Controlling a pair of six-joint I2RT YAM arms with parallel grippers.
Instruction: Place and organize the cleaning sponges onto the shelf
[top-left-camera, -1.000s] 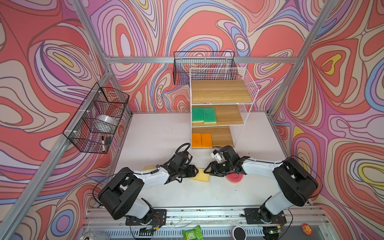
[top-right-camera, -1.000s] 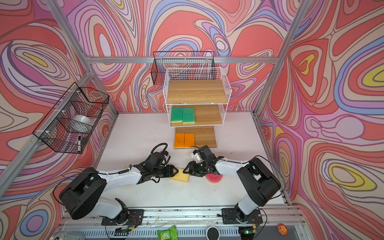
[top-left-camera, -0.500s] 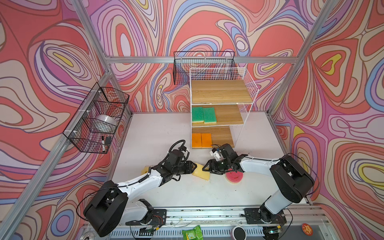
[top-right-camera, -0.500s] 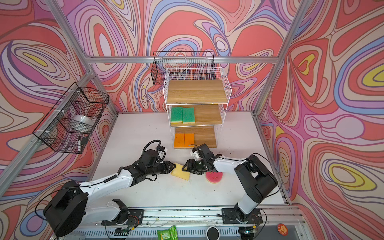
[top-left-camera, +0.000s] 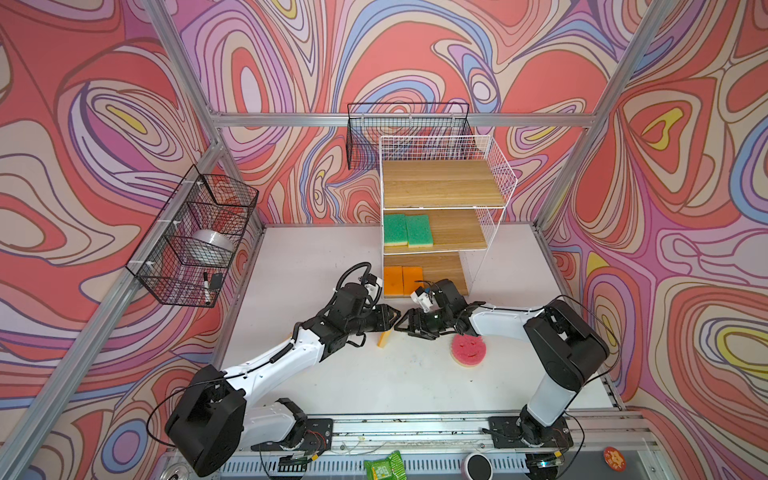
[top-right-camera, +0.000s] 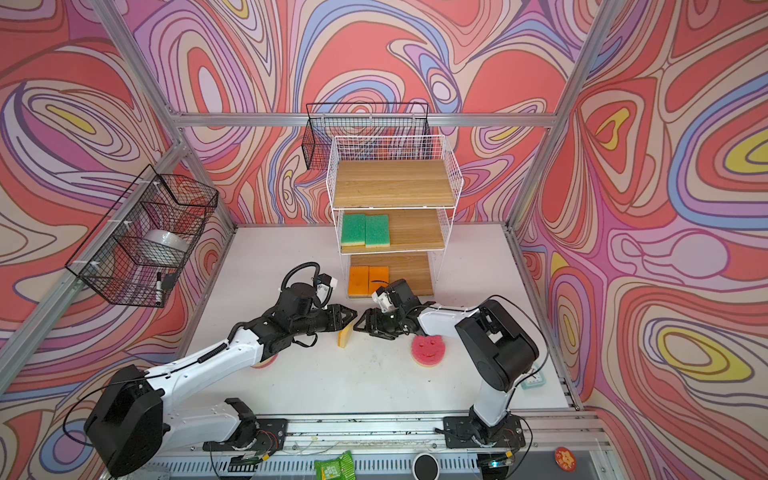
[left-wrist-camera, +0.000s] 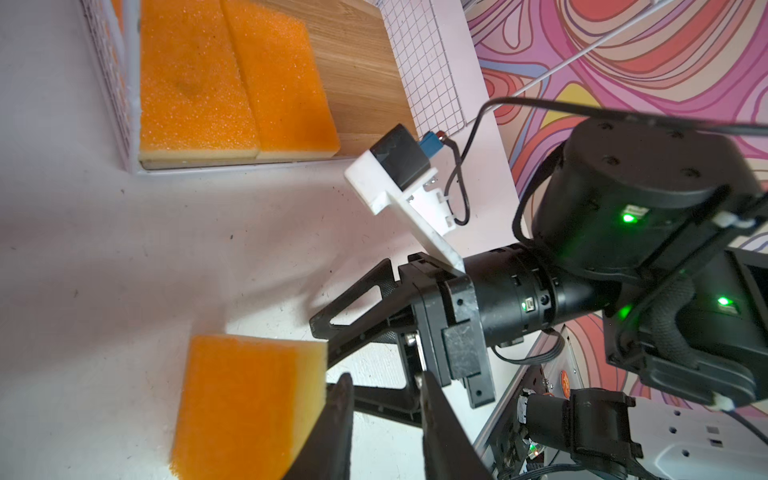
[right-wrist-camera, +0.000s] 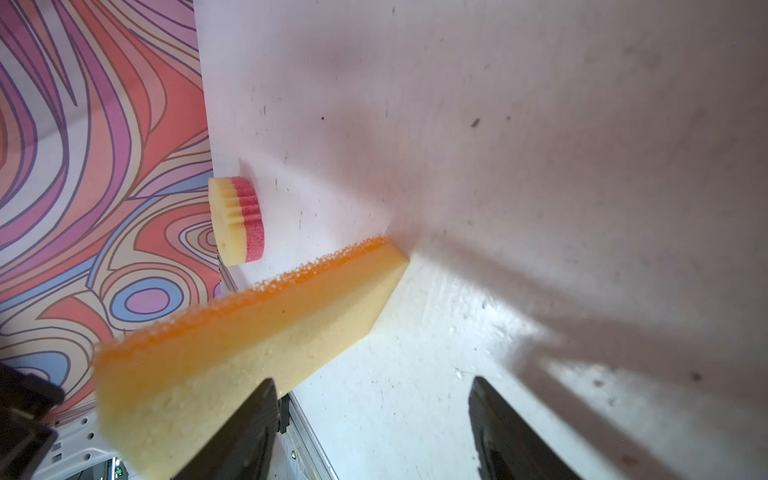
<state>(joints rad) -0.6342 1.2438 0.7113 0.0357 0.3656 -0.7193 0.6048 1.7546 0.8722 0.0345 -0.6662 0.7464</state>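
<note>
An orange-faced yellow sponge (top-left-camera: 384, 338) (top-right-camera: 345, 337) stands on edge on the white table between both arms. My left gripper (top-left-camera: 395, 319) (left-wrist-camera: 384, 378) has a narrow empty gap; the sponge (left-wrist-camera: 245, 399) rests against the outside of one finger. My right gripper (top-left-camera: 402, 322) (right-wrist-camera: 372, 381) faces it, open wide and empty, with the sponge (right-wrist-camera: 249, 332) beside one finger. A round pink smiley sponge (top-left-camera: 468, 350) lies by the right arm; another (right-wrist-camera: 239, 220) (top-right-camera: 264, 361) peeks from under the left arm. The shelf (top-left-camera: 449, 187) holds two green sponges (top-left-camera: 407, 229) on its middle tier and two orange ones (top-left-camera: 402, 280) (left-wrist-camera: 232, 79) on its bottom tier.
A black mesh basket (top-left-camera: 195, 237) with a tape roll and a marker hangs on the left wall. Another black basket (top-left-camera: 407, 133) hangs behind the shelf. A green packet (top-left-camera: 383, 465) lies by the front rail. The shelf's wire side (left-wrist-camera: 428, 75) is close to both wrists.
The sponge went from lying tilted between the grippers to standing on edge. The left arm stretched forward and its jaws narrowed. The right jaws opened wider.
</note>
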